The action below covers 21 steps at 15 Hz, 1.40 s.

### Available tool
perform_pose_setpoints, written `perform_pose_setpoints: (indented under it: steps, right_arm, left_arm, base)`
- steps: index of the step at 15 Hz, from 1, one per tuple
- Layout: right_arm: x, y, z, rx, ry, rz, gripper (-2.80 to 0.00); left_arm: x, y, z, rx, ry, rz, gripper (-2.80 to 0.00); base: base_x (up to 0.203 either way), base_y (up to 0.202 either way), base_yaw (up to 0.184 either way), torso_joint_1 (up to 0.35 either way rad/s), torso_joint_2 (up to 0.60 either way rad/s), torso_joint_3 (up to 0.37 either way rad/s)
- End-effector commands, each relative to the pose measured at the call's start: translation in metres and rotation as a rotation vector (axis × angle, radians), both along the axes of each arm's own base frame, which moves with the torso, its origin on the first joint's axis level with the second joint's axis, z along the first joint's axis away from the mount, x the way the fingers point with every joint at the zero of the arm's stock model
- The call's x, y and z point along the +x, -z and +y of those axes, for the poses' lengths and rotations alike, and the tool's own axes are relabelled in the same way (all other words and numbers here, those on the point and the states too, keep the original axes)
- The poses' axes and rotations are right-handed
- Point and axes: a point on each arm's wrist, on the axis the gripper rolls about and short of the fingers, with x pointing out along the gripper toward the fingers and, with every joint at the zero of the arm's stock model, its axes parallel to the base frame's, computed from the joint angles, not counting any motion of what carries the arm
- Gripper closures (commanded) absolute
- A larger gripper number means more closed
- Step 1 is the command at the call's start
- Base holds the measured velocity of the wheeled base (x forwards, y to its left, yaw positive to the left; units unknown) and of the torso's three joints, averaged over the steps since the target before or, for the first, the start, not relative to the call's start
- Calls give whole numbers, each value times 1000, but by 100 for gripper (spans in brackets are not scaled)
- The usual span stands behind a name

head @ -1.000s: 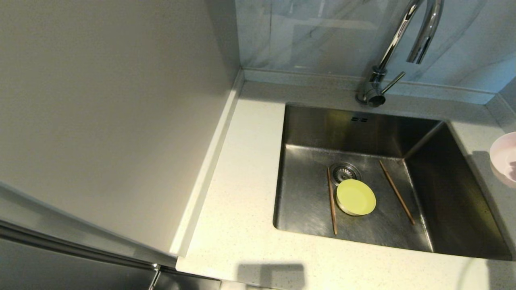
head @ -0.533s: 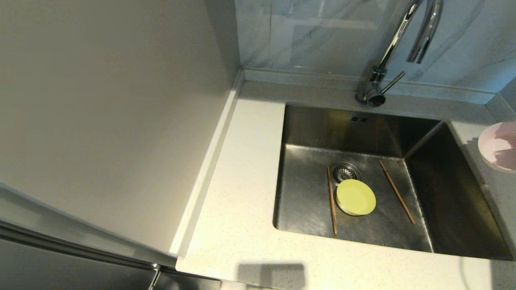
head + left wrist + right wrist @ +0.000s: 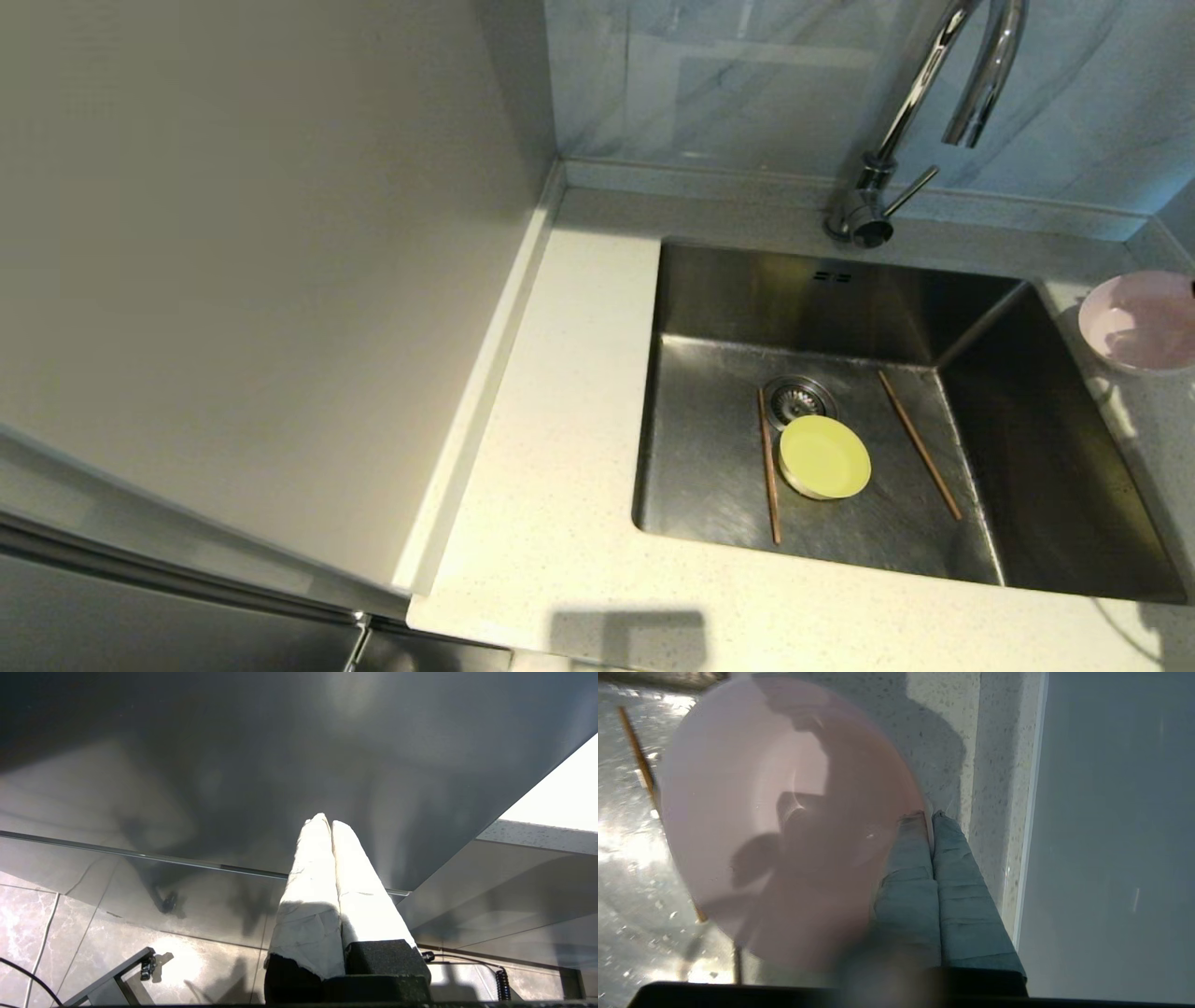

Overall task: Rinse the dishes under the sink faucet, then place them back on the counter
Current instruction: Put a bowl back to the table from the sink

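Note:
My right gripper (image 3: 930,814) is shut on the rim of the pale pink bowl (image 3: 775,812), one finger inside and one outside. In the head view the pink bowl (image 3: 1134,322) hangs at the far right, over the counter beside the sink's right rim. The yellow-green bowl (image 3: 823,456) stands upright on the sink (image 3: 709,467) floor next to the drain strainer (image 3: 798,399). One chopstick (image 3: 768,467) lies to its left, the other chopstick (image 3: 918,457) to its right. The chrome faucet (image 3: 924,93) stands behind the basin. My left gripper (image 3: 327,822) is shut and empty, parked low beside the cabinet.
The speckled counter (image 3: 560,420) runs along the left and front of the sink. A plain grey-white side panel (image 3: 233,233) rises at the left. The faucet's thin lever (image 3: 910,191) sticks out to the right at its base. A tiled wall stands behind.
The pink bowl in my right gripper has moved left and slightly farther back, coming more fully into the head view. The things in the sink have not moved.

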Motion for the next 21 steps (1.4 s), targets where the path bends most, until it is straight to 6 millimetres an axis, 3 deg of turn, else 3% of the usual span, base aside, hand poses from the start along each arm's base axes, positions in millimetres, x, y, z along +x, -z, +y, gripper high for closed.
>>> perform_pose_setpoints:
  steps: [1,2,7,11,18,21]
  right_arm:
    - [11,12,-7,10,2,22,0]
    - [13,11,-8,10,7,14,-280]
    - [16,-1,-9,-7,11,-35,-280]
    - [7,-29,5,-42,-37,-132,-280]
    - [-47,-115,71,-13,-375,-466,-280]
    - [-78,-120,93,117,-379,-328,-280]
  left_arm:
    - [0,0,0,0,0,-3,0]
    - [0,0,0,0,0,-3,0]
    - [0,0,0,0,0,-3,0]
    - [0,0,0,0,0,-3,0]
    - [0,0,0,0,0,-3,0]
    - [0,0,0,0,0,-3,0]
  base:
    - [0,0,0,0,0,0]
    - [0,0,0,0,0,0]
    - [0,0,0,0,0,0]
    - [0,0,0,0,0,0]
    - [0,0,0,0,0,0]
    - [0,0,0,0,0,0]
